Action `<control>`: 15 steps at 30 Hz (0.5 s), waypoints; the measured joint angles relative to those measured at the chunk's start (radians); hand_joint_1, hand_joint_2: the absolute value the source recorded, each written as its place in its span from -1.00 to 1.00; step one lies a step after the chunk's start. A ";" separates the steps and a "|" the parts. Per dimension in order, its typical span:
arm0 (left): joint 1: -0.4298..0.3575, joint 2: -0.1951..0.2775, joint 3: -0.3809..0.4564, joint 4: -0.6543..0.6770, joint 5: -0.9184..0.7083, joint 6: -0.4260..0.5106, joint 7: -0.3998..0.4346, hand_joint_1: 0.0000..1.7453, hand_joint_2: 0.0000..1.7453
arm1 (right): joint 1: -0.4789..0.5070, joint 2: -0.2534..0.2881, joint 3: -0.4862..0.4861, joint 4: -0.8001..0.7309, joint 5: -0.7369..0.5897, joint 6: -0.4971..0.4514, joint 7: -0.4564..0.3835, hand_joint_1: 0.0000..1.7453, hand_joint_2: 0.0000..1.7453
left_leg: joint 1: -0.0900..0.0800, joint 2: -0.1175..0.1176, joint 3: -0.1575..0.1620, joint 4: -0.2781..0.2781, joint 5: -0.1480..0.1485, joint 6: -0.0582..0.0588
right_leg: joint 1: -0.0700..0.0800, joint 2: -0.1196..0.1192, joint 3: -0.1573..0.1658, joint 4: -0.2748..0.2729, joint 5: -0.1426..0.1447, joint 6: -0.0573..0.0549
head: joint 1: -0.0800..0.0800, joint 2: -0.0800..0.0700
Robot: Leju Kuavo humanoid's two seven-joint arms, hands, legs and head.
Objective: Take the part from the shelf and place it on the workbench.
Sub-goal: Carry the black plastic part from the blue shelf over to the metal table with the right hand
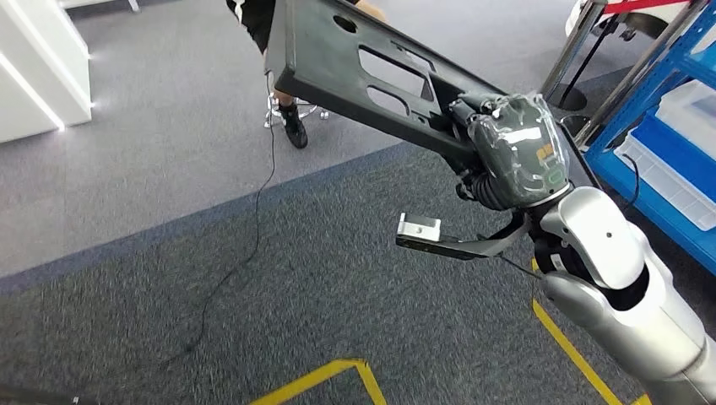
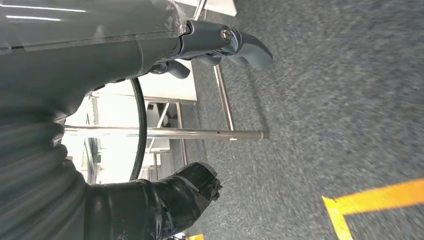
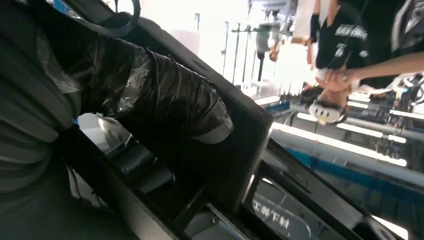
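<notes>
While right hand [image 1: 515, 152] grips part [image 1: 371, 72], grey carpet [image 1: 253, 295] lies beneath.

The right hand [image 1: 511, 148] grips one end of the part [image 1: 371, 76], a long dark panel with cut-out slots, held up over grey carpet [image 1: 338, 287] and slanting away toward a seated person [image 1: 283, 93]. A blue shelf [image 1: 667, 143] with white bins [image 1: 675, 173] stands at the right. Yellow tape [image 1: 325, 378] marks the carpet, and a thin black cable [image 1: 245, 253] trails across it.
</notes>
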 joint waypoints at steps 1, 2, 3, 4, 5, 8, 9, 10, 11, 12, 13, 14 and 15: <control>0.002 0.000 0.002 0.000 0.000 0.002 0.001 -1.00 1.00 | 0.005 0.003 0.004 -0.001 0.003 0.000 0.003 1.00 1.00 | -0.001 -0.007 -0.005 0.000 0.007 0.011 | -0.005 0.024 -0.008 0.019 -0.018 0.007 | 0.000 0.000; 0.003 0.001 0.003 0.000 0.000 0.003 0.001 -1.00 1.00 | 0.008 0.006 0.007 -0.003 0.004 0.000 0.005 1.00 1.00 | -0.002 -0.014 -0.010 -0.001 0.016 0.020 | -0.009 0.057 -0.024 0.058 -0.049 0.012 | 0.000 0.000; 0.003 0.001 0.004 -0.001 0.000 0.004 0.001 -1.00 1.00 | 0.012 0.007 0.009 -0.004 0.006 0.001 0.007 1.00 1.00 | -0.004 -0.022 -0.018 0.000 0.024 0.026 | -0.011 0.089 -0.045 0.115 -0.088 0.014 | 0.000 0.000; 0.002 0.000 0.004 -0.001 0.000 0.004 0.001 -1.00 1.00 | 0.017 0.007 0.010 -0.006 0.007 0.001 0.008 1.00 1.00 | -0.007 -0.031 -0.026 0.000 0.031 0.030 | -0.011 0.107 -0.067 0.179 -0.125 0.014 | 0.000 0.000; 0.002 0.000 0.004 -0.001 0.000 0.005 0.001 -1.00 1.00 | 0.024 0.007 0.012 -0.006 0.008 0.001 0.010 1.00 1.00 | -0.010 -0.042 -0.033 0.000 0.037 0.032 | -0.010 0.115 -0.083 0.232 -0.148 0.013 | 0.000 0.000; 0.003 -0.001 0.006 -0.001 0.000 0.005 0.002 -1.00 1.00 | 0.040 0.008 0.019 -0.006 0.011 0.001 0.015 1.00 1.00 | -0.016 -0.082 -0.046 0.001 0.051 0.034 | -0.003 0.127 -0.034 0.195 -0.116 -0.003 | 0.000 0.000; 0.003 -0.001 0.006 -0.001 0.000 0.006 0.002 -1.00 1.00 | 0.041 0.008 0.021 -0.008 0.012 0.001 0.018 1.00 1.00 | -0.016 -0.095 -0.048 0.001 0.053 0.033 | 0.000 0.143 0.008 0.124 -0.090 -0.013 | 0.000 0.000; 0.003 -0.002 0.007 -0.001 0.000 0.006 0.002 -1.00 1.00 | 0.041 0.009 0.021 -0.010 0.013 0.001 0.020 1.00 1.00 | -0.016 -0.106 -0.051 0.001 0.056 0.030 | 0.002 0.164 0.047 0.061 -0.071 -0.022 | -0.001 0.000; 0.002 -0.003 0.008 -0.001 0.000 0.006 0.002 -1.00 1.00 | 0.041 0.009 0.021 -0.012 0.014 0.001 0.021 1.00 1.00 | -0.013 -0.117 -0.056 0.002 0.060 0.026 | 0.006 0.182 0.073 0.012 -0.059 -0.030 | 0.000 0.000; 0.002 -0.004 0.010 -0.001 0.000 0.006 0.001 -1.00 1.00 | 0.040 0.009 0.021 -0.014 0.014 0.001 0.021 1.00 1.00 | -0.010 -0.126 -0.061 0.002 0.063 0.021 | 0.008 0.193 0.084 -0.012 -0.058 -0.034 | 0.000 0.000; 0.002 -0.006 0.011 -0.001 0.000 0.006 0.001 -1.00 1.00 | 0.040 0.009 0.021 -0.016 0.014 0.001 0.021 1.00 1.00 | -0.006 -0.137 -0.066 0.000 0.068 0.014 | 0.010 0.190 0.086 -0.018 -0.058 -0.036 | 0.000 0.000; 0.003 -0.008 0.012 -0.001 0.000 0.006 0.001 -1.00 1.00 | 0.039 0.009 0.021 -0.018 0.014 0.001 0.021 1.00 1.00 | -0.004 -0.148 -0.069 -0.003 0.072 0.008 | 0.013 0.179 0.089 -0.028 -0.055 -0.038 | 0.001 0.000; 0.004 -0.009 0.012 -0.001 0.000 0.006 0.002 -1.00 1.00 | 0.039 0.010 0.021 -0.019 0.014 0.000 0.020 1.00 1.00 | -0.004 -0.147 -0.071 -0.002 0.070 0.005 | 0.011 0.165 0.095 -0.041 -0.051 -0.040 | 0.001 0.000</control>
